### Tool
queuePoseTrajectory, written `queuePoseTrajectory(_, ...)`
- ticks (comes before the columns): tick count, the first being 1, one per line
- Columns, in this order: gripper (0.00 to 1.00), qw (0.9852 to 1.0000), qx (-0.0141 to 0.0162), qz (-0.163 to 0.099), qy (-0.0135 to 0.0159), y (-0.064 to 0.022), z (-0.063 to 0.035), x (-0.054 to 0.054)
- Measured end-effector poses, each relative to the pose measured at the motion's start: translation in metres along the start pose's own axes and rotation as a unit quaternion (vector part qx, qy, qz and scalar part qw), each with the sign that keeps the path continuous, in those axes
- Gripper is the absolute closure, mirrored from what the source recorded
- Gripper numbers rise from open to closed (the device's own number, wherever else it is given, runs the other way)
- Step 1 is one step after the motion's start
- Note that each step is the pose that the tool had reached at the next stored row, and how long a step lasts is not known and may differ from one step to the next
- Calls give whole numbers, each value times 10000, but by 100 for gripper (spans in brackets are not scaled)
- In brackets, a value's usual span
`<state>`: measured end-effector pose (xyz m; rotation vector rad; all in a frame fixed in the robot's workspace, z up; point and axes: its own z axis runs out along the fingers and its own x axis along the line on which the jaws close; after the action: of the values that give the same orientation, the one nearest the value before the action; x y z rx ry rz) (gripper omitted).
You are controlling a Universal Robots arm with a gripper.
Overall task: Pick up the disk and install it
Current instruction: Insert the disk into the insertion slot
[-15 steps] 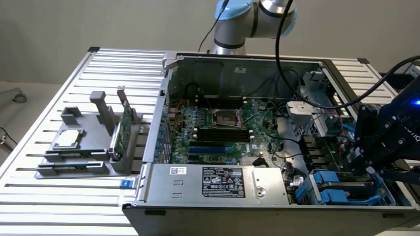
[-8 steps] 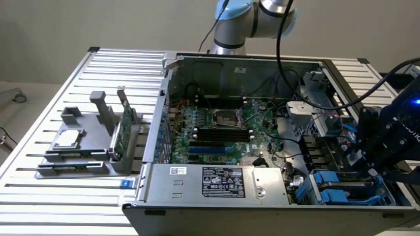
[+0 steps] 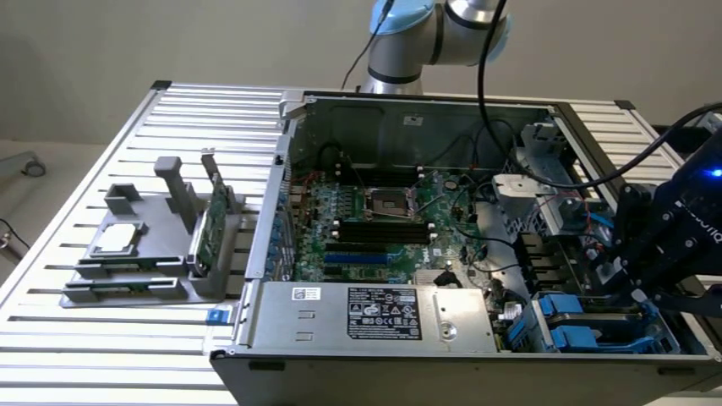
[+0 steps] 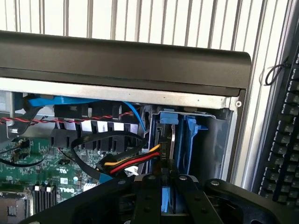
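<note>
The black 2-fingered gripper [image 3: 637, 292] [image 4: 167, 183] is being held low inside the open grey metal computer case [image 3: 407, 103], at the drive bay on the exterior view's right, while the case is sitting on a slatted aluminium table [image 3: 192, 118]. The disk [image 4: 165, 201] - seen edge-on as a narrow blue plastic strip - is being clamped between the 2 black fingers [image 4: 148, 198], close to the upright blue plastic carriers [image 4: 191, 140] seated in the bay and a bundle of red, yellow and black wires [image 4: 135, 161].
</note>
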<state>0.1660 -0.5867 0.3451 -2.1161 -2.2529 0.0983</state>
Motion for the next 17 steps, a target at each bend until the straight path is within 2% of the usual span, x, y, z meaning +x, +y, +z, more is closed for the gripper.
queuePoseTrajectory(5, 83, 9999, 41, 167, 16, 6, 10, 19)
queuePoseTrajectory(13, 83, 9991, 51, 424, 39, 36, 12, 44)
queuePoseTrajectory(17, 83, 9987, 60, 514, 35, 78, 22, 49)
